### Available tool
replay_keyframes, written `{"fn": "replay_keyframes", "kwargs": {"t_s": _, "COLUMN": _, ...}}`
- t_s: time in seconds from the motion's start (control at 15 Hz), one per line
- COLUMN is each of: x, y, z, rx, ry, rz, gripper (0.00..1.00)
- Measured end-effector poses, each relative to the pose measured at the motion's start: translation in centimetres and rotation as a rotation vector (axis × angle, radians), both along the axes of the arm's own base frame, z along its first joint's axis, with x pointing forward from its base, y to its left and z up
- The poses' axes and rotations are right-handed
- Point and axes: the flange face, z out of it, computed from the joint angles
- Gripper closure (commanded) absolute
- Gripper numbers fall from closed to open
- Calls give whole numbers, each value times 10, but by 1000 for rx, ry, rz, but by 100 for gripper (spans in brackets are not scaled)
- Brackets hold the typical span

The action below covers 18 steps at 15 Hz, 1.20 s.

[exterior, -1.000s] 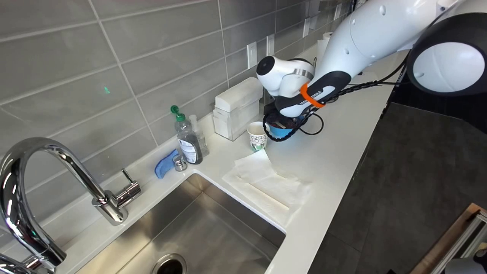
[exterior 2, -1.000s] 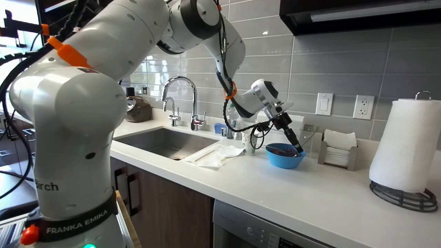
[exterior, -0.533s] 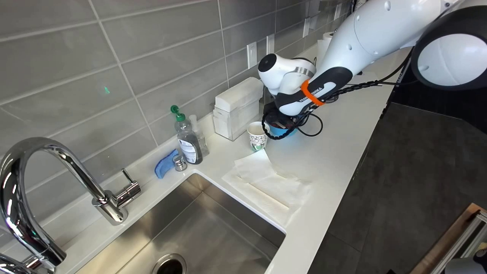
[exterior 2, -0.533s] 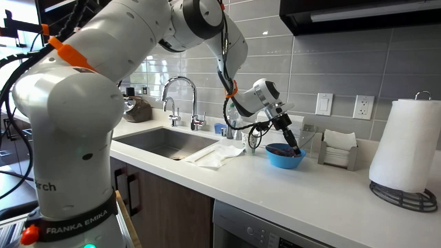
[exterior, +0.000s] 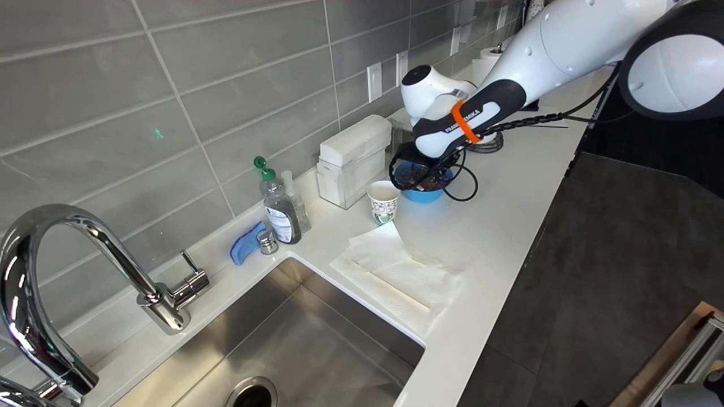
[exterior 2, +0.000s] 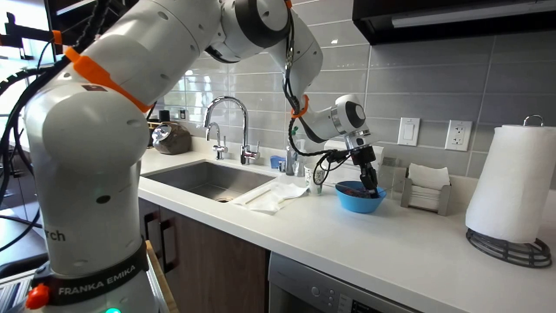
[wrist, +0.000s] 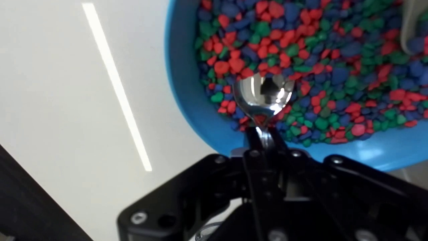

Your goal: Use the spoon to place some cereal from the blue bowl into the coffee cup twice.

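In the wrist view the blue bowl [wrist: 384, 152] is spread with cereal [wrist: 235, 65], small red, green and blue bits. A shiny metal spoon [wrist: 262, 93] lies with its head among them. Bits crowd its far edge, while most of its visible face is bare. My gripper [wrist: 264, 137] is shut on the spoon's handle, close behind the head. In an exterior view the gripper [exterior 2: 372, 191] points steeply down into the bowl [exterior 2: 358, 203]. The white coffee cup [exterior: 384, 202] stands upright beside the bowl; arm cables partly cover the cup [exterior 2: 313, 179] from another angle.
A pale handle-like piece [wrist: 409, 26] lies on the cereal. Paper towels [exterior: 401, 277] lie between cup and sink [exterior: 317, 339]. A white box [exterior: 356, 161] stands behind the cup. A napkin holder [exterior 2: 425, 189] and paper-towel roll [exterior 2: 510, 182] stand beyond the bowl.
The wrist has shifted away from the sink side and the gripper has turned steeper, its tips staying in the bowl. More of the bowl shows in an exterior view. Cup and bowl stand where they were.
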Motion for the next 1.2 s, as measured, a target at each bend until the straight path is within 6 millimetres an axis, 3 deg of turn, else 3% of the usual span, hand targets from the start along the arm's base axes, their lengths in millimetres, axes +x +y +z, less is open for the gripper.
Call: {"fn": "replay_keyframes", "kwargs": {"t_s": 1.2, "x": 4, "y": -39, "z": 6, "rx": 238, "ry": -22, "rz": -180, "gripper": 98}}
